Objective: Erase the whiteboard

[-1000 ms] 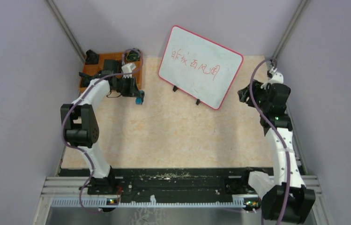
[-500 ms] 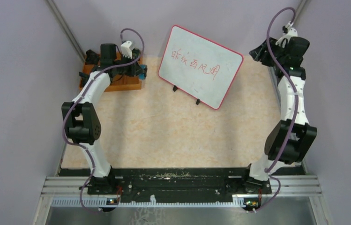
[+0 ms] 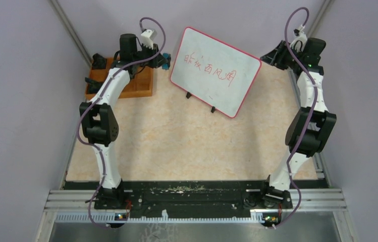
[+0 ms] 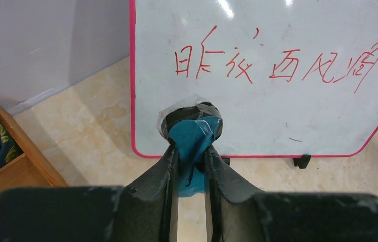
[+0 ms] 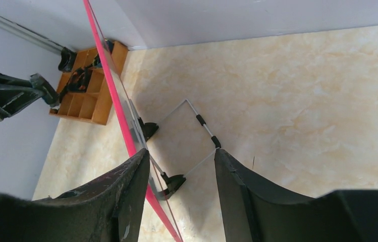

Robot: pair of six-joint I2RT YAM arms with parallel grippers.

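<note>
The whiteboard (image 3: 212, 91) stands tilted on small black feet at the back of the table, with red handwritten characters (image 3: 211, 67) across it. My left gripper (image 3: 163, 61) hangs just off its left edge, shut on a blue eraser (image 4: 192, 136) with a black round pad wrapped in clear film. In the left wrist view the pad sits in front of the board's (image 4: 277, 116) lower left part, below the characters (image 4: 277, 63). My right gripper (image 3: 273, 55) is open at the board's upper right corner. In the right wrist view the red frame (image 5: 110, 85) runs past the left finger (image 5: 136, 176) into the gap.
An orange compartment tray (image 3: 139, 86) with dark items stands at the back left, beside the left arm. A thin wire stand (image 5: 197, 118) props the board from behind. Grey walls close in at the back and on both sides.
The left arm rose from the tray and swung right to the board's left edge with the eraser. The right arm stretched up and back to the board's right corner, and its jaws narrowed slightly.
</note>
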